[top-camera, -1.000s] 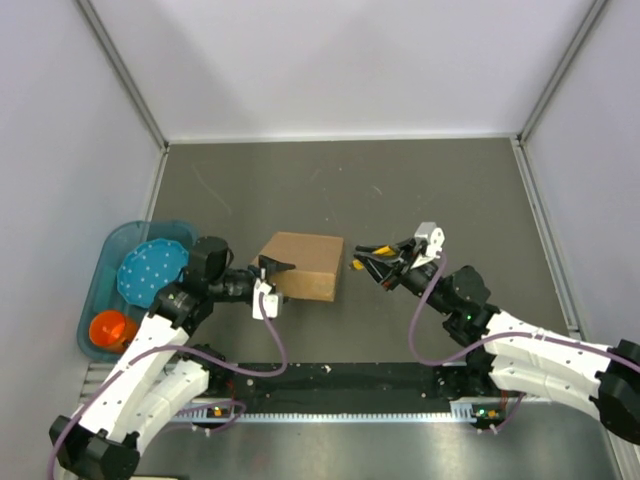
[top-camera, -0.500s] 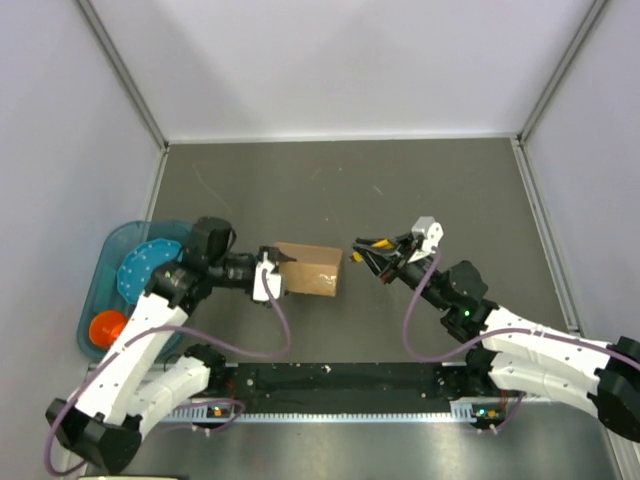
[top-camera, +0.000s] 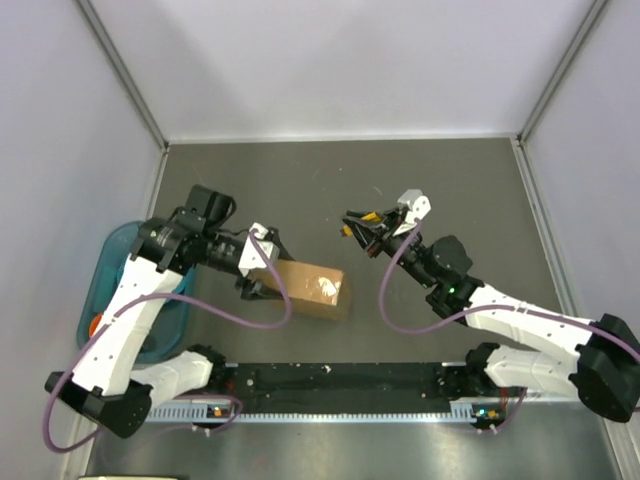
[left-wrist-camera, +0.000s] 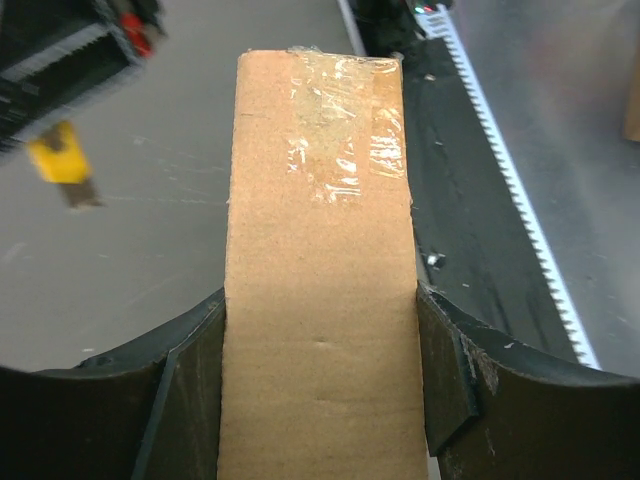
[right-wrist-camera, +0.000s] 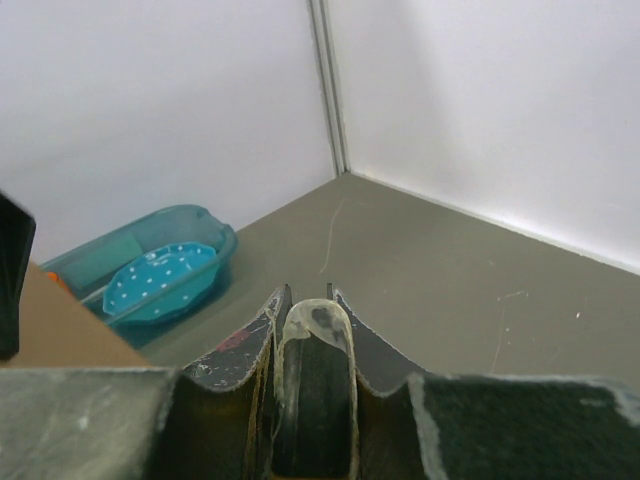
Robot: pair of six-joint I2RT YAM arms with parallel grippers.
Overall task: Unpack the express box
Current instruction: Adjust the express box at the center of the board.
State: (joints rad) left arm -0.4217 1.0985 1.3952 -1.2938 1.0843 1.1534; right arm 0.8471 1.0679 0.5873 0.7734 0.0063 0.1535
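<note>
- Whereas the box [top-camera: 312,290] was held flat above the counter [top-camera: 450,180] a second ago with its broad face up, it is now turned on edge, nearer the arm bases, with a narrow side facing up
- Along with it the left hand [top-camera: 267,268] has risen and rolled over; the wrist view shows its fingers [left-wrist-camera: 190,400] pressed against both broad faces of the box, closed only as far as the cardboard allows
- Clear tape [left-wrist-camera: 345,140] crosses the far end of that narrow side, wrinkled and glossy, and it looks uncut
- Meanwhile the right hand [top-camera: 362,228] has drawn back, farther from the bases and apart from the box; it is clamped on the knife [left-wrist-camera: 63,162], whose handle fills the gap between its fingers [right-wrist-camera: 240,350] in its own view
- From the left wrist the knife shows as a yellow blur beyond the box and to its left, not touching it
- Whether the lower edge of the box rests on the counter or hangs just above it, I cannot tell
- As I judge it, the turn offers the taped seam to the blade, so cutting comes next and nothing is opened yet; the left grip must stay firm, or the box may twist under the blade
</note>
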